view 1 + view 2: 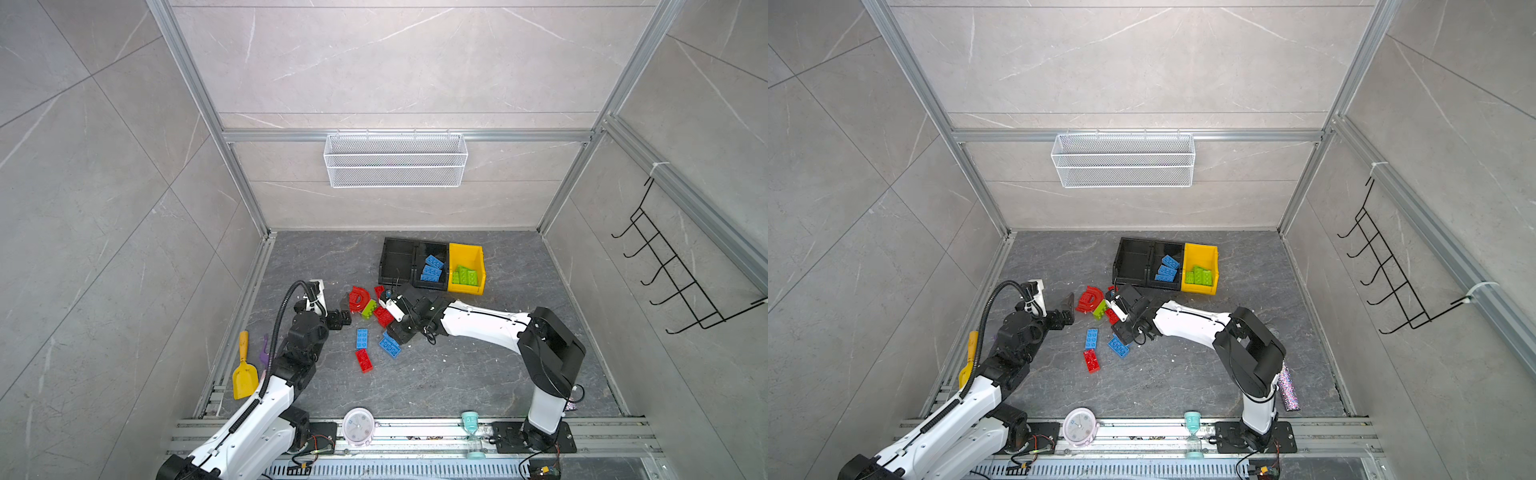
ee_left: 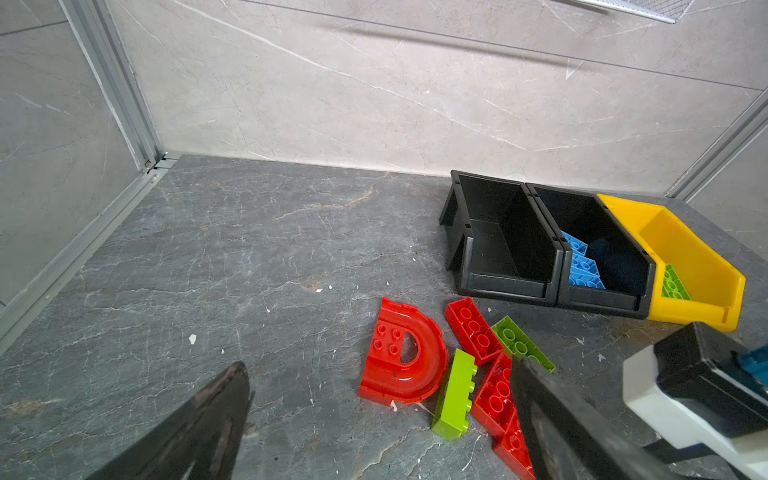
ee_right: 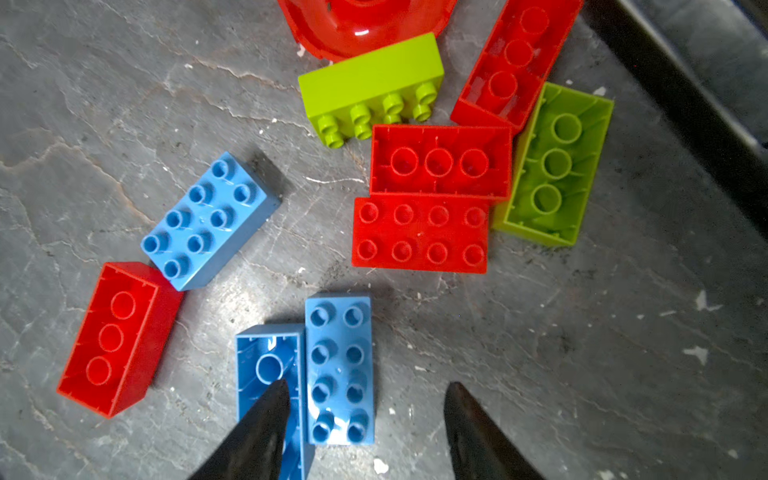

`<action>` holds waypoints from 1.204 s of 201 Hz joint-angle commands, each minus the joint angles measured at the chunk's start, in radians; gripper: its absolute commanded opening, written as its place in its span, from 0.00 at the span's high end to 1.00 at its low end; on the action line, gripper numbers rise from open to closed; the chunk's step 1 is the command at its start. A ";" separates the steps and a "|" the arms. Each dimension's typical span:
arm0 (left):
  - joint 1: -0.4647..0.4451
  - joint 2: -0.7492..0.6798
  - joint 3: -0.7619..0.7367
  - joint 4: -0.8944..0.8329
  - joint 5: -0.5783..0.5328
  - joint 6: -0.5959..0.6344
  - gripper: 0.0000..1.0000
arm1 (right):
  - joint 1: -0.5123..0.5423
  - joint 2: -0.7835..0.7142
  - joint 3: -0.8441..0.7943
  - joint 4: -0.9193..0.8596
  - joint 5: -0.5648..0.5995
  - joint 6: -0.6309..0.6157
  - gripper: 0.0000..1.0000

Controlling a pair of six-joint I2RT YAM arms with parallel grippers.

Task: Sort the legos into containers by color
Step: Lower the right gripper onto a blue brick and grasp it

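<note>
Three containers stand in a row at the back: a bare black bin [image 1: 398, 261], a black bin [image 1: 420, 254] with blue legos, and a yellow bin [image 1: 466, 254] with lime ones. Loose legos lie in front: a red arch [image 1: 359, 298], two lime bricks [image 1: 368, 309], red bricks [image 3: 419, 232] and blue bricks [image 1: 362, 338]. My right gripper [image 3: 368, 385] is open low over two blue bricks. The studs-up one [image 3: 338, 370] lies between its fingers, and one fingertip [image 3: 274, 399] is over the upside-down one [image 3: 266, 349]. My left gripper [image 2: 379, 365] hangs wide open beside the red arch, holding nothing.
A yellow shovel [image 1: 243, 374] and a purple piece [image 1: 264, 353] lie by the left rail. A clock [image 1: 357, 426] and a sand timer [image 1: 471, 432] sit on the front rail. On the back wall hangs a white mesh basket [image 1: 395, 160], and a black hook rack [image 1: 665, 270] is on the right wall.
</note>
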State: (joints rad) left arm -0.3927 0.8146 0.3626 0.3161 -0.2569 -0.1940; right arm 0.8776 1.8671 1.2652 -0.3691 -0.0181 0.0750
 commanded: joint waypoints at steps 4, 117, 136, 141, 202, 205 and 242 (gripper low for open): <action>0.001 -0.015 0.003 0.034 -0.005 0.005 0.00 | -0.003 0.065 0.041 -0.033 0.015 -0.019 0.38; 0.002 -0.008 0.001 0.040 0.001 0.000 0.00 | -0.098 -0.020 -0.057 -0.019 0.027 0.043 0.37; 0.002 -0.004 0.002 0.043 0.005 -0.001 0.00 | -0.098 -0.044 -0.063 -0.021 0.000 0.034 0.34; 0.003 -0.002 0.001 0.044 0.005 -0.001 0.00 | -0.098 -0.048 -0.064 -0.020 -0.010 0.031 0.34; 0.002 0.008 0.004 0.046 0.006 -0.001 0.00 | -0.096 0.041 -0.014 -0.030 -0.055 -0.003 0.32; 0.002 0.007 0.004 0.046 0.007 -0.001 0.00 | -0.095 0.047 -0.012 -0.029 -0.055 -0.002 0.32; 0.002 0.011 0.003 0.047 0.004 -0.001 0.00 | -0.094 0.079 -0.001 -0.045 -0.015 -0.001 0.35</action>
State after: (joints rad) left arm -0.3927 0.8238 0.3622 0.3180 -0.2558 -0.1944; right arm 0.7784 1.9232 1.2385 -0.3805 -0.0532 0.0849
